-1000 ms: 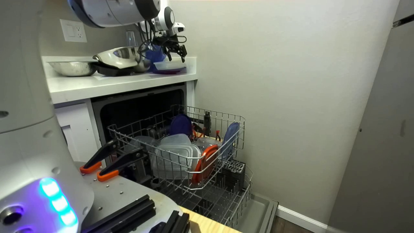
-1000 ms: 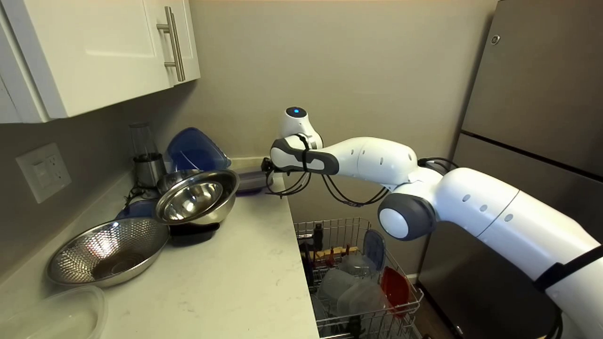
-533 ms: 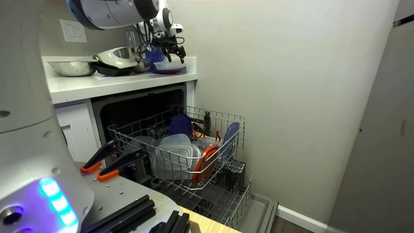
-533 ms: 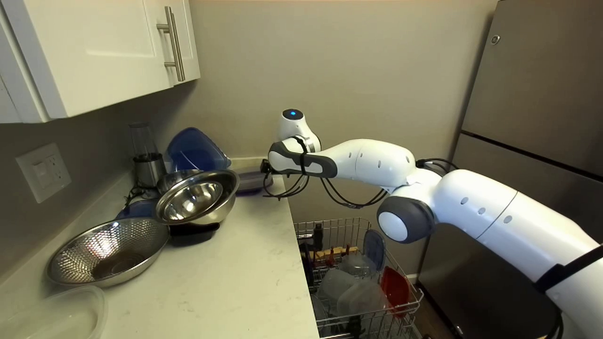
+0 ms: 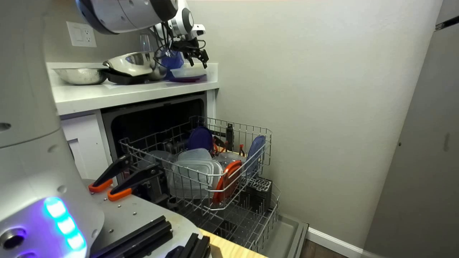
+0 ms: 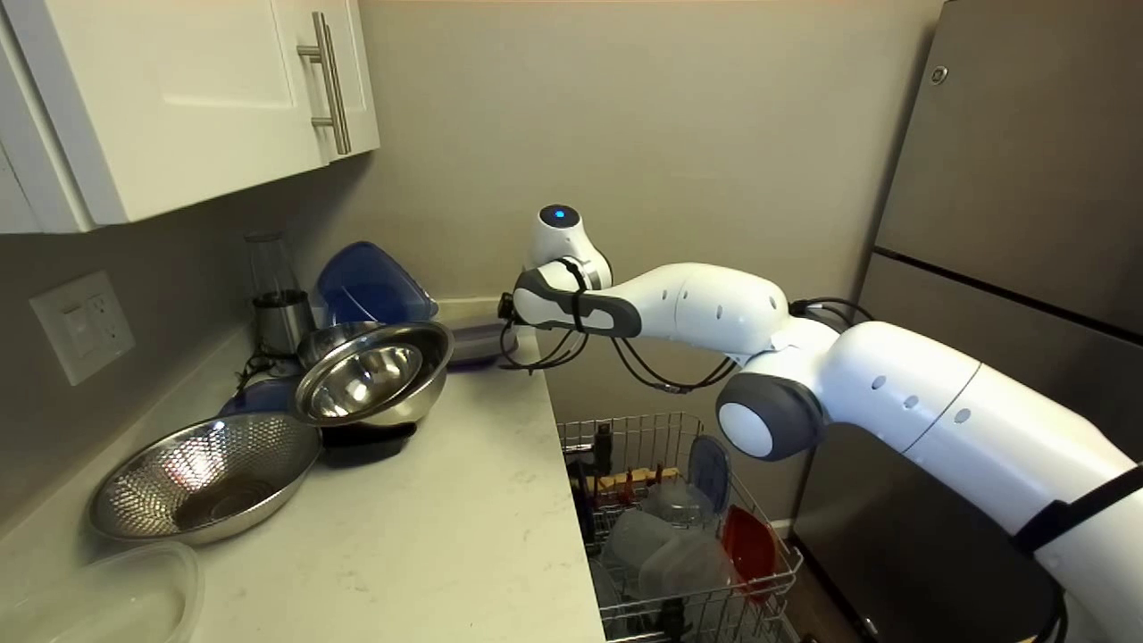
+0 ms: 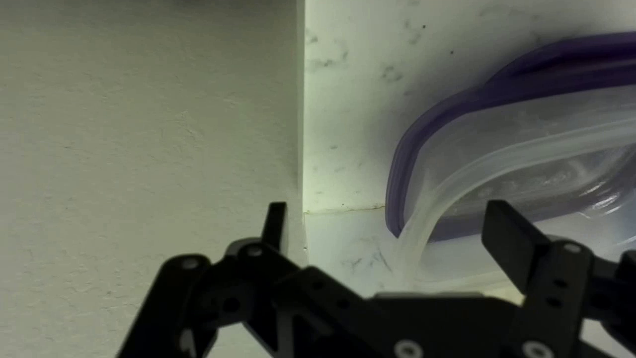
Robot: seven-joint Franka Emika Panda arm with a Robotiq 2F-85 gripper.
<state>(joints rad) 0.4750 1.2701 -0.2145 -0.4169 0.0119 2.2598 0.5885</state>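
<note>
Gripper (image 5: 198,65) shifted slightly right; jaws spread wide, nothing held. Clear container (image 7: 536,181) seen beneath, at far end of counter (image 6: 473,518). Likely light, flexible, slick; best pinched at rim (image 7: 521,150).

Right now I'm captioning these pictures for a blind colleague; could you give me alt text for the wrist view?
An open black tool spans the bottom, one finger in front of a clear container on what looks like a purple lid. White counter shows beside them; beige wall fills the left.
</note>
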